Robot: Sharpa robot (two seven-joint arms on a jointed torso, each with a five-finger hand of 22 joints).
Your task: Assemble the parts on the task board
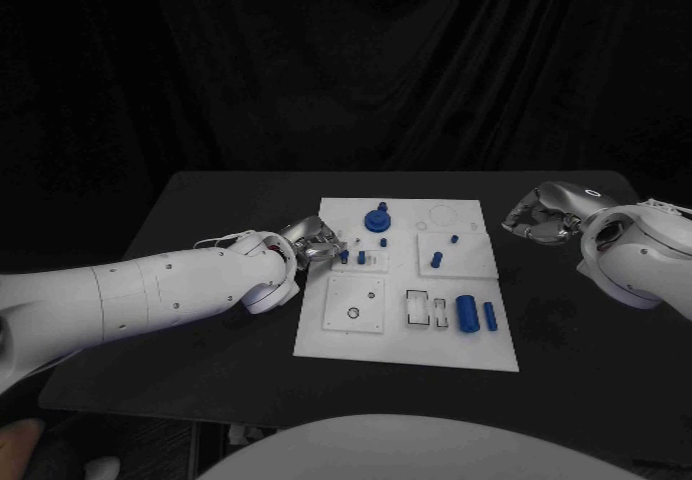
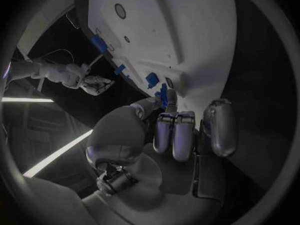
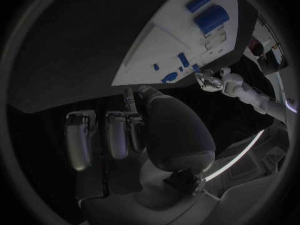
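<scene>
The left hand pinched a small blue part over the board; the right hand hovered off the board's edge, fingers curled, holding nothing

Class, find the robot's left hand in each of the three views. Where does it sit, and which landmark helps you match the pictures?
Head view: the left robot hand is at the task board's left edge.
Left wrist view: it is large in the middle, just below the board.
Right wrist view: it is small, at the board's far side.
Shared landmark: the white task board.
</scene>
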